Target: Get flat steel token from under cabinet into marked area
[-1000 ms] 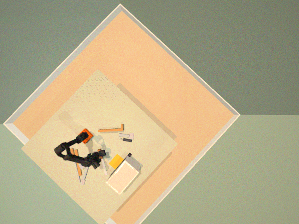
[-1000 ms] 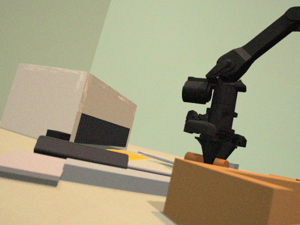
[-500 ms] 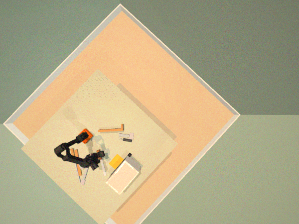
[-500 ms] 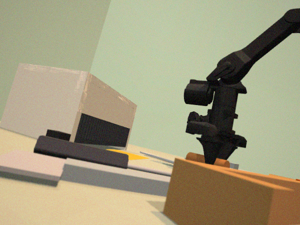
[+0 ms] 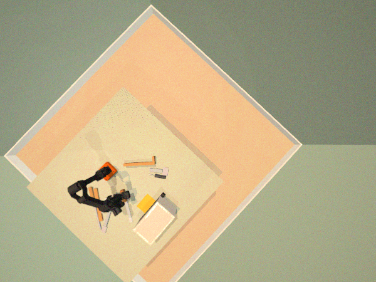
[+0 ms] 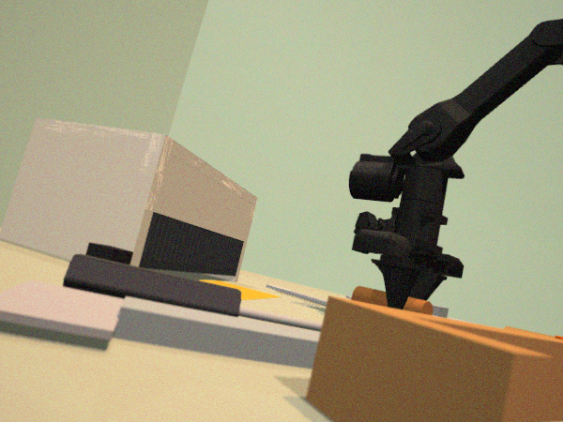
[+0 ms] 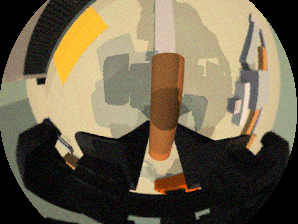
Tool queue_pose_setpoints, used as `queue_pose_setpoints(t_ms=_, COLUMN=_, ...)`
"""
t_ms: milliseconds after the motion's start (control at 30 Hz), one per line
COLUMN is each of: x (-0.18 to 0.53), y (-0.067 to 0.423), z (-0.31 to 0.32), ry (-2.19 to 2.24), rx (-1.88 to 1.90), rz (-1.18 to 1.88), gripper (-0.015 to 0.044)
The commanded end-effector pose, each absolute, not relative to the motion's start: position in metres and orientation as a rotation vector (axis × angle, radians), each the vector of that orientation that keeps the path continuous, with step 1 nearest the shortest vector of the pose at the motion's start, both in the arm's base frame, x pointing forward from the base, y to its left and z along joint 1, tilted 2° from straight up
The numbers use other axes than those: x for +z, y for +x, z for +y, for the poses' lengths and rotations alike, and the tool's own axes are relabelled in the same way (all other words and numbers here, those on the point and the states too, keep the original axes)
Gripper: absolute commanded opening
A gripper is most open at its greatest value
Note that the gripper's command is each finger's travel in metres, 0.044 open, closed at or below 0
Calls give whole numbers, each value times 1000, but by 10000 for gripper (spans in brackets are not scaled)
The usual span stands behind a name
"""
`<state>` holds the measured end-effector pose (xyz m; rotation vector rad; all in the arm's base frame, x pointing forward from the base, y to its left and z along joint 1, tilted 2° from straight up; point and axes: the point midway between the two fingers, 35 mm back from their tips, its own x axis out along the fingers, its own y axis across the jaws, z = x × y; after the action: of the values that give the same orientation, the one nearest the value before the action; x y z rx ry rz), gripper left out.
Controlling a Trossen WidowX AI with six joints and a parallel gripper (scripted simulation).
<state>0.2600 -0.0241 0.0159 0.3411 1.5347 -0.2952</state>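
Observation:
My gripper (image 5: 120, 200) (image 6: 403, 295) (image 7: 161, 124) is shut on the brown handle of a tool (image 5: 123, 190) (image 6: 371, 294) (image 7: 165, 96). The tool's pale shaft (image 5: 129, 214) (image 7: 162, 16) points ahead over the table. The tool hangs low, to the right of the yellow marked area (image 5: 146, 203) (image 6: 249, 293) (image 7: 80, 39). Behind that area stands the pale cabinet (image 5: 155, 220) (image 6: 94, 188) with dark vent slots (image 6: 188, 244) (image 7: 60, 10) at its bottom. I cannot see the steel token in any view.
An orange L-shaped tool (image 5: 139, 163) (image 6: 413, 361) and a grey piece with a dark bar (image 5: 158, 172) (image 6: 150, 283) lie behind the arm. An orange stick (image 5: 98, 198) and pale rods (image 5: 106, 222) (image 7: 249, 76) lie right of my gripper. The arm's orange base (image 5: 108, 170) stands nearby.

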Motion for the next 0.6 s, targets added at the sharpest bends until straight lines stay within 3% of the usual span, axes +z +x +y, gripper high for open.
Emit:
queue_pose_setpoints(t_ms=0, x=17, y=261, z=-29, ry=341, rx=-299, rz=1532, gripper=0)
queue_pose_setpoints(t_ms=567, x=16, y=259, z=-44, ry=340, rx=-300, rz=1531, gripper=0)
